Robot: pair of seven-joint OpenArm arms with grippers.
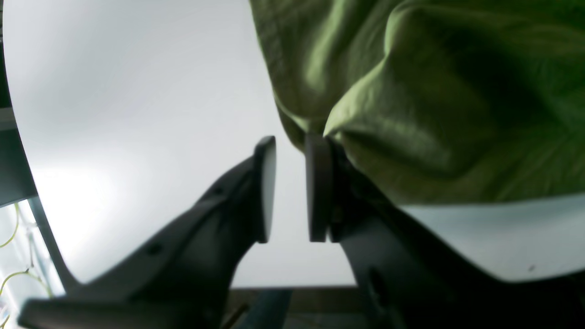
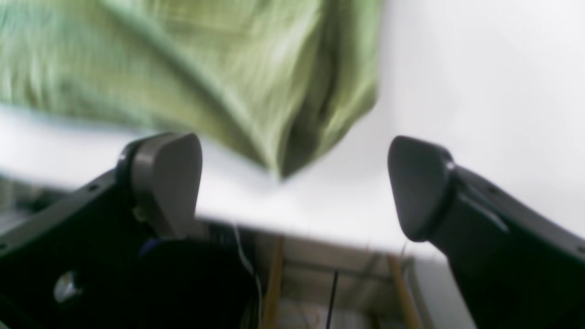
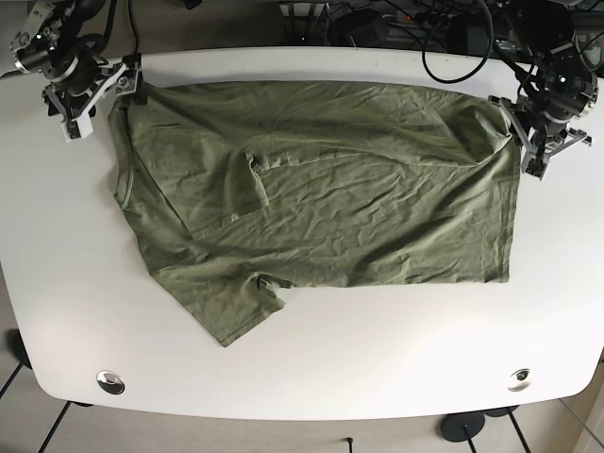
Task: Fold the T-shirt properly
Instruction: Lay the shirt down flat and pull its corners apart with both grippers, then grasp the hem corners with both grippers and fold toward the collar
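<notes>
Both arms are dark, nearly black. The left pincer (image 1: 290,189) has two flat, rectangular grey pads (image 1: 266,187) on curved black fingers with small recessed holes. The right pincer (image 2: 295,185) bears broader, rounded grey pads (image 2: 167,180) on black fingers, a silver screw low on one. In the base view, pale grey brackets frame each wrist, and black cables trail behind the left arm (image 3: 552,90).
</notes>
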